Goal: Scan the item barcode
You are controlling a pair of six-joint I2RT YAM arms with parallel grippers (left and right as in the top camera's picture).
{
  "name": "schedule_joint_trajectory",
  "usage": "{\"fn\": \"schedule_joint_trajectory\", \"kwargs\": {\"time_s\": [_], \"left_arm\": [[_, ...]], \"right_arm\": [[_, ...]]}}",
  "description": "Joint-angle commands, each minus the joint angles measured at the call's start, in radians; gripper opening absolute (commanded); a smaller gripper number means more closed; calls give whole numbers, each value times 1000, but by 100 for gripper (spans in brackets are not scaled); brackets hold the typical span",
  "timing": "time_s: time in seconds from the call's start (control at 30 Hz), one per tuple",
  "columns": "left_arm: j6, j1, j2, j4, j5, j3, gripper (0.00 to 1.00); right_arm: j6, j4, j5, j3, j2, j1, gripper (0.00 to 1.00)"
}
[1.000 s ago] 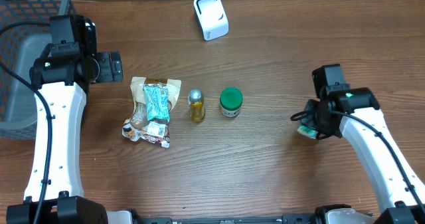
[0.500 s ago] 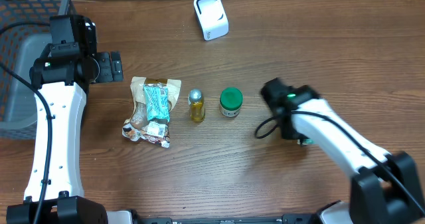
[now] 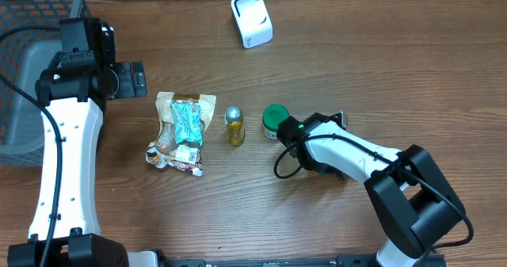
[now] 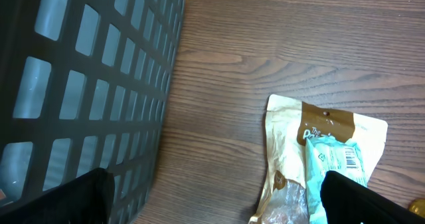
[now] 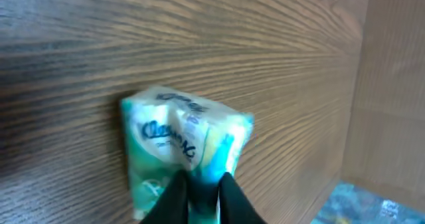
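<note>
Wooden desk [image 3: 380, 53], seen left to right: a mesh basket [image 3: 24, 77] sat at its left edge; the left claw [image 3: 133, 79] hung spread; snack bags [image 3: 181, 128], a gold bottle [image 3: 234, 126] and a green-lidded jar [image 3: 275, 118] sat mid-desk; beside the jar, the right claw [image 5: 202, 179] pinched the tissue pack [image 5: 176, 134].

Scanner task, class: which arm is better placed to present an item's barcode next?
Right. The right gripper pinches the tissue pack, so it likely only needs carrying to the white scanner; the left gripper is open, holding nothing.

The tan paper pouch [image 4: 287, 141], lower right in the left wrist view, reads "The". The blue script on the green-and-white soft packet [image 5: 176, 134] is too blurred to read.
</note>
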Motion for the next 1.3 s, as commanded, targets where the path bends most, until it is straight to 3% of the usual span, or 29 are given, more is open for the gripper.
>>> {"fn": "schedule_joint_trajectory", "kwargs": {"time_s": [0.0, 0.4, 0.53, 0.67, 1.27], "left_arm": [[19, 0, -15, 3, -5, 23, 99], [19, 0, -15, 3, -5, 23, 100], [19, 0, -15, 3, -5, 23, 100], [19, 0, -15, 3, -5, 23, 100], [19, 0, -15, 3, -5, 23, 100]], "right_arm": [[52, 8, 0, 10, 1, 5, 13], [52, 86, -28, 17, 1, -42, 21], [8, 70, -159, 62, 1, -161, 21], [-167, 100, -371, 67, 1, -245, 21], [-196, 194, -671, 67, 1, -271, 27]]}}
